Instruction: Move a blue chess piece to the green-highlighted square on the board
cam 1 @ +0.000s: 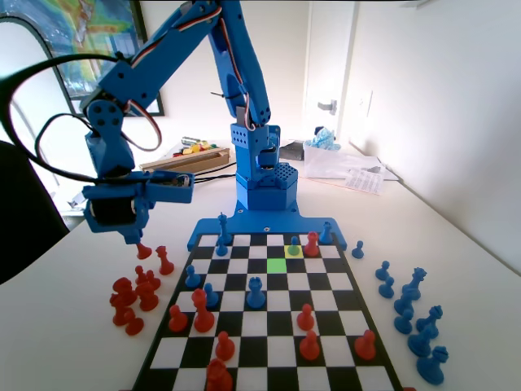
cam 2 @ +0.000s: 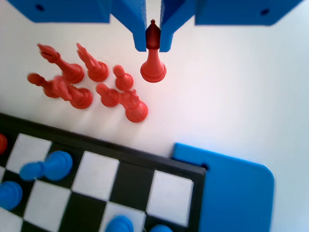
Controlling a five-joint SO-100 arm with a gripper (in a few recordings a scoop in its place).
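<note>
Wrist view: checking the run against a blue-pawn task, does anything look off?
Yes. The end effector is off the board, over the table, with its jaws either side of a red piece beside the cluster of red pieces, not a blue pawn. The green-highlighted square is bare.

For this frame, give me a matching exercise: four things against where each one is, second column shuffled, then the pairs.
Things:
1. claw
2. blue pawn
3. green square
4. group of blue pieces

Places:
A. on the yellow square, beside a red piece
B. bare, one row nearer the fixed camera than the yellow square
C. off the board over the table, jaws around a red piece
D. on the table, right of the board in the fixed view

Pairs: 1-C, 2-A, 3-B, 4-D
</note>
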